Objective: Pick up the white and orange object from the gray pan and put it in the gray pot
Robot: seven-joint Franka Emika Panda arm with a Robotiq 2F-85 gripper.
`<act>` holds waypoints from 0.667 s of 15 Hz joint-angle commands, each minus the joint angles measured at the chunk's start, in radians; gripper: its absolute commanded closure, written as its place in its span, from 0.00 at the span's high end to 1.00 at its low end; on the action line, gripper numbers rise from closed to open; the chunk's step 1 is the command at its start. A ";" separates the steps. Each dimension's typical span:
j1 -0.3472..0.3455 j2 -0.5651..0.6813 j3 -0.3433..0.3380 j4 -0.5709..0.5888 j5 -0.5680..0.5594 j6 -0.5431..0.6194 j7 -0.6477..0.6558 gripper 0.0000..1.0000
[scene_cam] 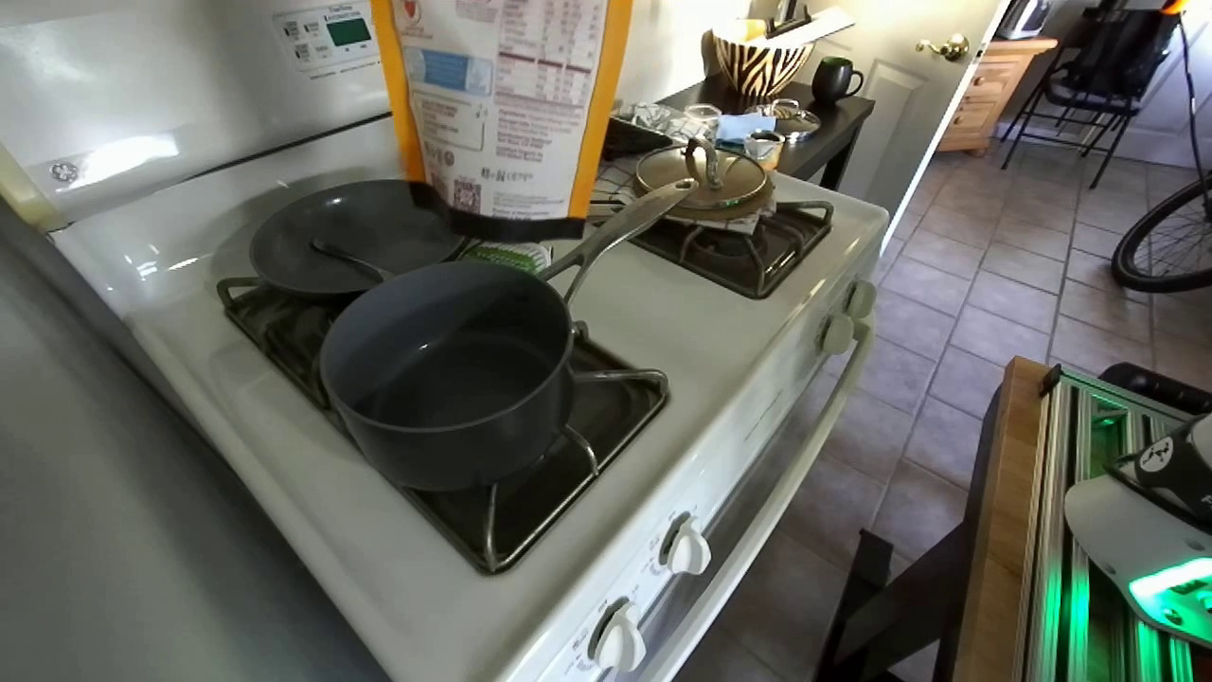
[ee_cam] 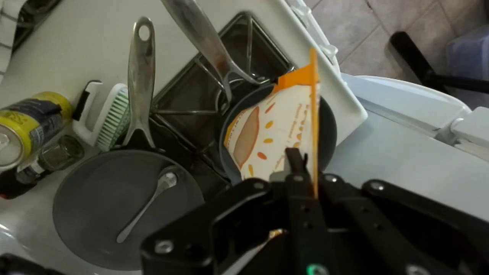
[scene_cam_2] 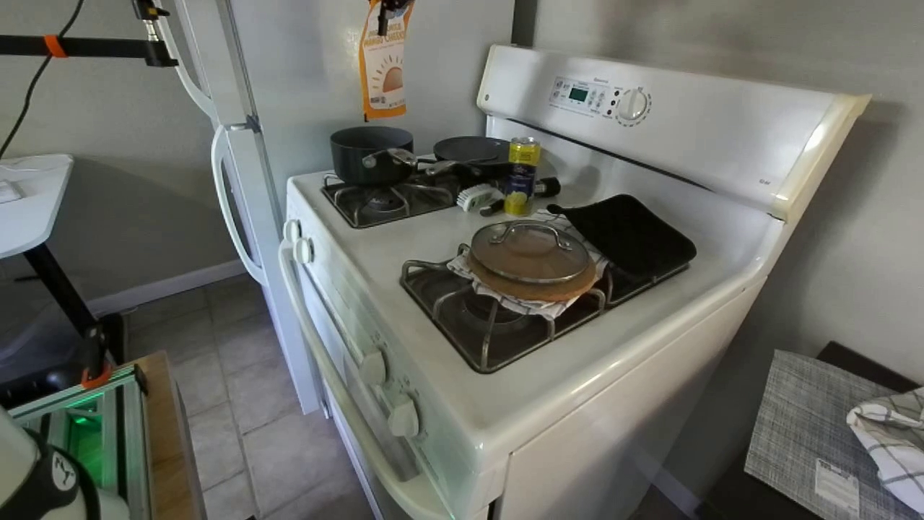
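Note:
The white and orange object, a flat pouch (scene_cam: 516,123), hangs upright in the air in both exterior views (scene_cam_2: 384,65). My gripper (ee_cam: 312,173) is shut on its upper part in the wrist view, and only its tip shows in an exterior view (scene_cam_2: 393,7). The gray pot (scene_cam: 454,455) stands on a burner with its handle sticking out. In an exterior view the pouch's bottom edge is just above the pot rim (scene_cam_2: 372,155). In the wrist view the pouch covers much of the pot (ee_cam: 327,126). The shallow gray pan (ee_cam: 99,191) beside it holds only a spoon (ee_cam: 147,206).
A yellow and blue can (scene_cam_2: 521,177), a brush (ee_cam: 112,118) and a small bottle (ee_cam: 61,152) lie or stand near the pan handle. A lidded pan (scene_cam_2: 530,260) sits on another burner beside a black mat (scene_cam_2: 628,235). The refrigerator (scene_cam_2: 375,65) stands close beside the stove.

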 commanded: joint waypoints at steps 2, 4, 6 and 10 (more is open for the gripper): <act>0.083 0.160 0.014 0.142 -0.079 0.052 0.023 0.00; 0.108 0.188 0.013 0.170 -0.074 0.047 0.039 0.00; 0.121 0.208 0.012 0.192 -0.061 0.024 0.048 0.00; 0.132 0.208 0.017 0.196 -0.033 -0.034 0.072 0.00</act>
